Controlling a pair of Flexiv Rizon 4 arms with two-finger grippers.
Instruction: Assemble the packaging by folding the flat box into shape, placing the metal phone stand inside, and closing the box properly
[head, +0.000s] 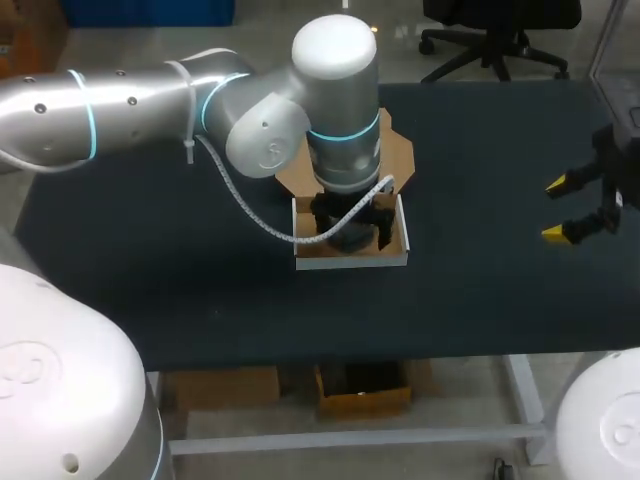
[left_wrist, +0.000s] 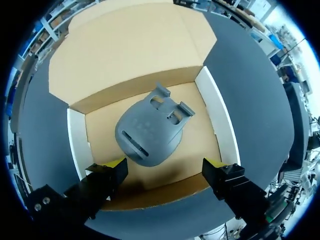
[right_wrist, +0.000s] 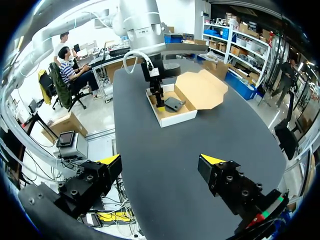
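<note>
The left gripper (head: 350, 225) hangs straight down over a shallow rectangular cardboard box (head: 352, 258) with white outer walls, near the middle of the dark, matte tabletop (head: 150, 270). Its arm comes in across the left edge. The box's brown lid flap (head: 400, 150), with clipped corners, tilts open toward the far edge. The right gripper (head: 572, 208) hovers over the tabletop's right edge, well apart from the box, with its fingers spread and empty.

From the left wrist, the yellow-tipped fingers (left_wrist: 114, 165) stand wide apart above the box's near wall, holding nothing. Ahead of them a grey metal phone stand (left_wrist: 150, 132), rounded with a slotted, notched end, lies on the plain brown floor inside the box and touches neither finger.

From the right wrist, the box, stand and left gripper sit far ahead of the spread fingers, across the smooth dark surface.
</note>
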